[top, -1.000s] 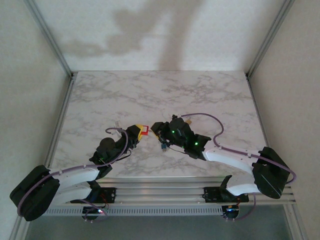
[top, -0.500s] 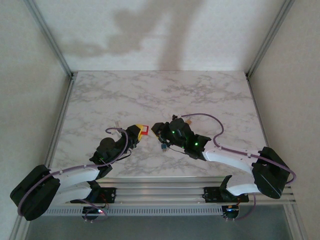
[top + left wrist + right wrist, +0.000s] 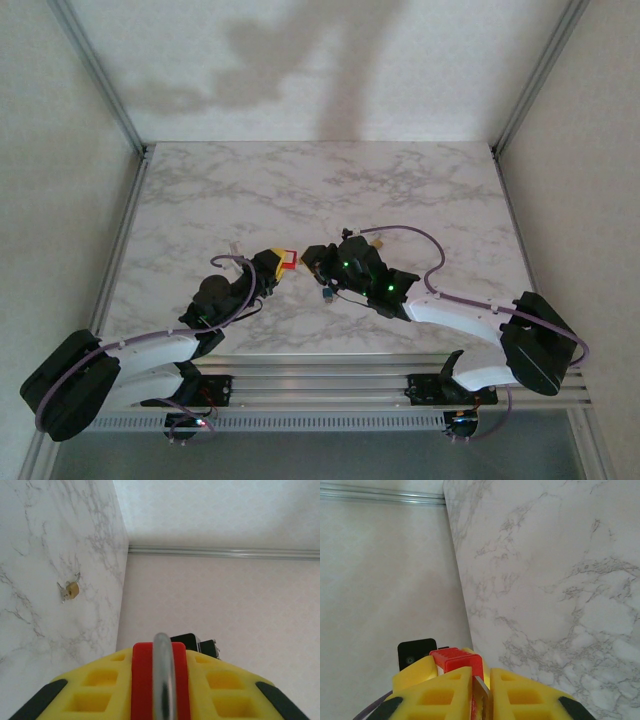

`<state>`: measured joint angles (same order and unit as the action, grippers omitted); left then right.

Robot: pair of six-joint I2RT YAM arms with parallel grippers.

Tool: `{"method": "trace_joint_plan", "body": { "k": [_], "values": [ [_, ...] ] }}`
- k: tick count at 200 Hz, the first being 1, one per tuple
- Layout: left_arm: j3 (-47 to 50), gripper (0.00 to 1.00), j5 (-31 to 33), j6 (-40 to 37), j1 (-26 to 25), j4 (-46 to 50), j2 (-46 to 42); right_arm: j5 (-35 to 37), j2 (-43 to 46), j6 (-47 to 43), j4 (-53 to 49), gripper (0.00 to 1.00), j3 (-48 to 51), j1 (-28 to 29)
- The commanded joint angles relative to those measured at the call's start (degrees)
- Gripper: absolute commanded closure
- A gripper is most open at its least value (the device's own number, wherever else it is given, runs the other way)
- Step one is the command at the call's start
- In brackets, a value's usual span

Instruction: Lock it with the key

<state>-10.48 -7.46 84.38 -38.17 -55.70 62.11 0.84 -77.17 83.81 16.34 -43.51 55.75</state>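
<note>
A red padlock (image 3: 288,260) with a silver shackle (image 3: 164,672) is held above the table in my left gripper (image 3: 277,264), whose yellow fingers (image 3: 95,692) are shut on its red body (image 3: 143,680). My right gripper (image 3: 313,257) faces it from the right, almost touching. Its yellow fingers (image 3: 530,692) are still part open around the key; the metal blade (image 3: 483,697) sticks out between them toward the padlock (image 3: 456,660). A small blue object lies on the table below the right gripper.
A small brass and metal object (image 3: 70,589) lies on the marble table (image 3: 330,190) beyond the right gripper, and shows again as that object (image 3: 378,241). Grey walls and aluminium frame rails (image 3: 100,80) bound the table.
The right gripper has edged very slightly toward the padlock. The left arm and the padlock have stayed where they were.
</note>
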Motion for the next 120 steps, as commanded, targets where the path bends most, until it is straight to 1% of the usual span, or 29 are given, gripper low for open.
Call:
{"method": "trace_joint_plan", "body": {
  "k": [1,37,70,120],
  "values": [
    [-0.4,1.0,0.0,1.0,-0.4,-2.2,0.1,-1.2,-0.1,-1.5,3.9,0.84,0.4,0.6],
    [0.2,1.0,-0.1,3.8,-0.4,-4.0,0.5,-1.3,0.0,-2.6,4.7,0.84,0.9,0.6],
    [0.4,1.0,-0.9,6.3,-0.6,-5.6,1.1,-1.9,-0.1,-5.7,6.0,0.84,0.9,0.7],
    [-0.2,1.0,-1.6,8.6,-1.0,-4.0,0.7,-2.6,-0.3,-9.9,7.8,0.83,0.5,1.4]
  ]
}}
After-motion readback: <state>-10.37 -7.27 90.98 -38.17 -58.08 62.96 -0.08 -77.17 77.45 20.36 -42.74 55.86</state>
